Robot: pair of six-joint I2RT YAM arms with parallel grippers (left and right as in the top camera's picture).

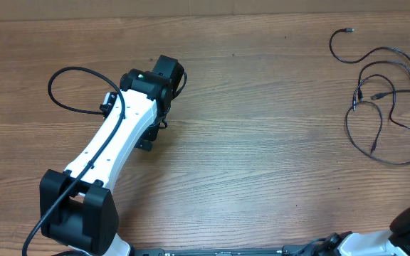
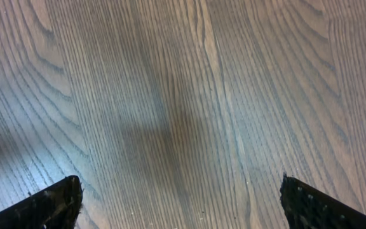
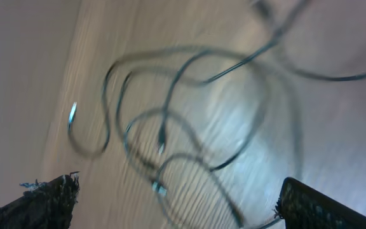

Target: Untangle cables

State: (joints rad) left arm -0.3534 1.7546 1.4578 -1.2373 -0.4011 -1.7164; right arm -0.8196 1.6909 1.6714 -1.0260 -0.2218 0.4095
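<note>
You have a wooden table [image 1: 262, 163]. The left arm [image 1: 116, 139] stretches over its left side, left gripper [image 2: 180, 194] spread above wood. The cables [image 1: 384, 94] sprawl loose at far right. The right gripper [image 3: 180, 191], spread and pinching nothing, faces them.

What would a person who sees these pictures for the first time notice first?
The white left arm stretches diagonally over the left half of the wooden table. Near the far right edge, thin black cables lie in loose, overlapping loops. In the right wrist view, the right pincer stands open and empty, with those cables blurred in front of it.
</note>
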